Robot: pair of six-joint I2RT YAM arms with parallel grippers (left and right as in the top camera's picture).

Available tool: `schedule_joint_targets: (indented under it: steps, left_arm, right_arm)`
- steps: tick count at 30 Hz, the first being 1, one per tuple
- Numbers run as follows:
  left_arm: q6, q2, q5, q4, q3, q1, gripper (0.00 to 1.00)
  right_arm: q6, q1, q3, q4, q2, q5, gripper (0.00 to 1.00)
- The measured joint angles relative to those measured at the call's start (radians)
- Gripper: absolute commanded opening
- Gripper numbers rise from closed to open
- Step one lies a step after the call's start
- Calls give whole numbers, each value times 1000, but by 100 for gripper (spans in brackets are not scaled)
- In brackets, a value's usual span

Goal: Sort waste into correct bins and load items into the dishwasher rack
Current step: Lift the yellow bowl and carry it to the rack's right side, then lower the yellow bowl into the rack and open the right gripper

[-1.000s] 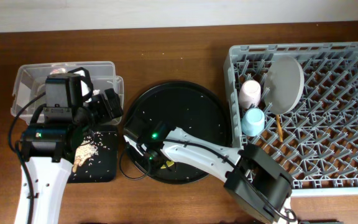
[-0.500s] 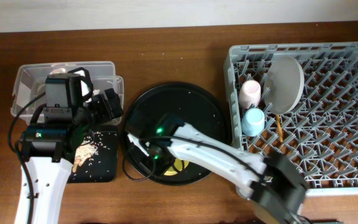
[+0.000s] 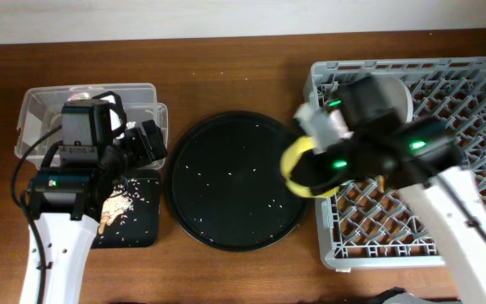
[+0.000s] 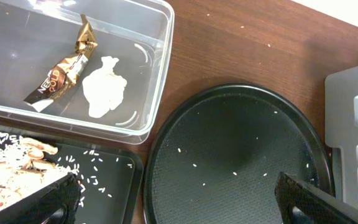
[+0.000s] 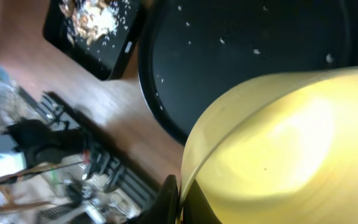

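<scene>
The right arm point(image 3: 467, 224) comes up from the near right corner and reaches across the rack point(image 3: 445, 211). It bends toward the rack's left edge. The right fingers point(image 5: 168, 199) are pinched tight on the rim of the yellow bowl point(image 3: 288, 162). The bowl is tipped on its side over that left edge, just beside the round black tray point(image 3: 234, 181). I cannot tell if it touches the rack.

The left arm point(image 3: 53, 245) stands on the left and hangs over the two bins. The left fingers point(image 4: 42, 202) are spread wide and hold nothing. Below them, the clear box point(image 4: 160, 74) holds a gold wrapper point(image 4: 64, 65) and a white paper ball point(image 4: 104, 93). The flat black tray point(image 3: 137, 232) holds food scraps point(image 4: 11, 168). Everything sits on a brown surface point(image 3: 226, 76).
</scene>
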Motion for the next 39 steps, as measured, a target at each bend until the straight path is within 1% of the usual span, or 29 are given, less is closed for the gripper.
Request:
schedule_joint_targets:
  steps: [2, 6, 10, 13, 17, 21, 23, 26, 28, 32, 35, 39]
  left_arm:
    - [0, 0, 0, 0, 0, 0, 100]
    - [0, 0, 0, 0, 0, 0, 100]
    - [0, 0, 0, 0, 0, 0, 100]
    - [0, 0, 0, 0, 0, 0, 100]
    - [0, 0, 0, 0, 0, 0, 100]
    - [0, 0, 0, 0, 0, 0, 99]
    - [0, 0, 0, 0, 0, 0, 100]
    - [0, 0, 0, 0, 0, 0, 100]
    - [0, 0, 0, 0, 0, 0, 100]
    - [0, 0, 0, 1, 0, 0, 99]
    - [0, 0, 0, -1, 0, 0, 100]
    - [0, 0, 0, -1, 0, 0, 100]
  right_arm:
    - [-52, -98, 0, -47, -4, -62, 4]
    - [-178, -357, -1, -129, -3, -204, 4]
    - [-274, -611, -34, -158, -3, -281, 4]
    - [-330, -758, -66, -162, -1, -315, 4]
    - [-403, -951, -136, -105, 32, -427, 4]
    - [-436, -1107, -166, 30, 107, -613, 4]
    - [-441, -1156, -169, 102, 143, -685, 4]
    - [-450, -1189, -169, 201, 191, -753, 4]
    - [-452, -1202, -169, 281, 259, -818, 4]
    - [-454, -1202, -170, 372, 397, -935, 4]
    - [-454, -1202, -171, 397, 503, -980, 4]
    - [-455, -1202, -171, 401, 589, -1014, 4]
